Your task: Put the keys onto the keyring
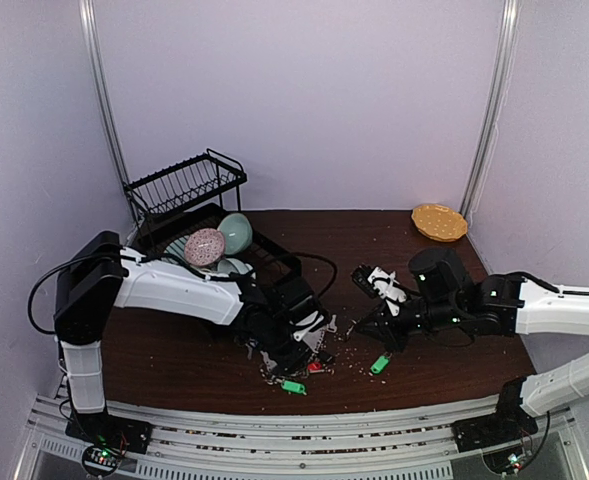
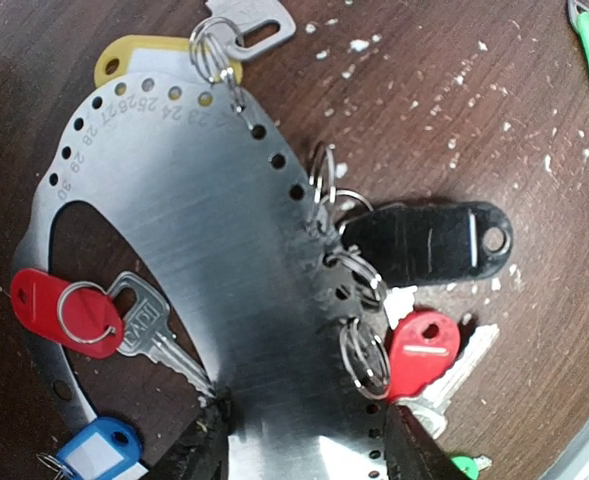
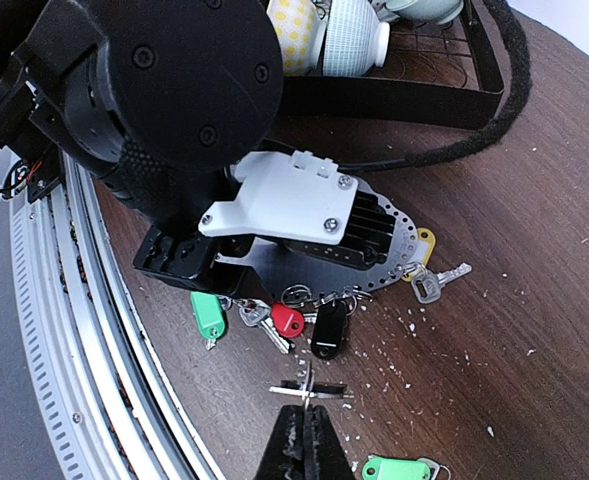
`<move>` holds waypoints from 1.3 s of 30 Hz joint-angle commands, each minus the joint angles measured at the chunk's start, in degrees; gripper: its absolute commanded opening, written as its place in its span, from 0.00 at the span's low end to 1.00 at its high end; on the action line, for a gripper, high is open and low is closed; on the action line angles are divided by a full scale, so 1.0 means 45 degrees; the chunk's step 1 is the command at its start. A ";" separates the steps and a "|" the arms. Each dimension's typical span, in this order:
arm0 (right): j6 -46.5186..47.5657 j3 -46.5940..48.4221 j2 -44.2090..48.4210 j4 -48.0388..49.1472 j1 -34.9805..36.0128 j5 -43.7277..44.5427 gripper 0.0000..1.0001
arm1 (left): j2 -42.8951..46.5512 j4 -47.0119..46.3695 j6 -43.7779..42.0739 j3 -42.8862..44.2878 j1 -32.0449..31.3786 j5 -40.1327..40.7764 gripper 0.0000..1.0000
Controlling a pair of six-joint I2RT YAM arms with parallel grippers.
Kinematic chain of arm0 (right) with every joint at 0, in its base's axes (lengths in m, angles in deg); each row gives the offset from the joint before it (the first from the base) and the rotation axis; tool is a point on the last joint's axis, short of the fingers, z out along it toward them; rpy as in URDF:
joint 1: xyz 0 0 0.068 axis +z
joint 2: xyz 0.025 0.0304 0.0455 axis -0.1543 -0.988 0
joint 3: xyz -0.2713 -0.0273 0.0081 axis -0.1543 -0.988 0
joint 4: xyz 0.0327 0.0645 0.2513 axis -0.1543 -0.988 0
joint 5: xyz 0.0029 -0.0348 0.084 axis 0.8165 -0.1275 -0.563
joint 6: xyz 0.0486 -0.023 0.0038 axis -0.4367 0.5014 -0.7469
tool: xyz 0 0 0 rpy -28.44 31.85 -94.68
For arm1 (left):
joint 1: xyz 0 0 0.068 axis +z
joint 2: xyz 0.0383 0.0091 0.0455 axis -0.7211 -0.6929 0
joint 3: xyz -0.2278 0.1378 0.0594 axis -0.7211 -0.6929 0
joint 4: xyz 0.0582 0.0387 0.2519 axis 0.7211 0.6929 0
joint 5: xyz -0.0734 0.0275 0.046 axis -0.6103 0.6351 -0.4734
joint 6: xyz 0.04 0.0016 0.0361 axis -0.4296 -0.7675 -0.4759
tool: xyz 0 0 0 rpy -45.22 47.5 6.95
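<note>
Keyring lies up-frame of clenched right gripper; left gripper straddles its band, grip unconfirmed.

You're in a plain pale lilac-walled booth, at a dark brown wooden table.
Your pale lilac walls are bare and evenly lit, with one silver metal upright pole at the back left and another silver upright pole at the back right. Your dark brown wooden tabletop is dusted with small white flecks. A black wire two-tier dish rack stands far left against the wall, holding a pink speckled bowl and a pale green bowl, both on edge. A round yellow-orange plate sits in the far right corner. A slotted silver aluminium rail runs along your near edge.
</note>
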 commanded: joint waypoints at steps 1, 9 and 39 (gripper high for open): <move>-0.0039 -0.0015 0.0190 0.0062 -0.0072 0.0038 0.00 | 0.1136 -0.1059 -0.0080 -0.1054 -0.0017 0.0297 0.28; -0.0023 0.0113 0.0269 -0.0098 -0.0076 0.0163 0.00 | 0.3590 -0.3244 -0.0399 -0.2896 -0.0019 0.0568 0.20; 0.0088 -0.0412 0.1350 -0.0201 -0.0070 -0.0229 0.00 | 0.1012 -0.0858 -0.3644 -0.1089 0.1188 -0.0401 0.88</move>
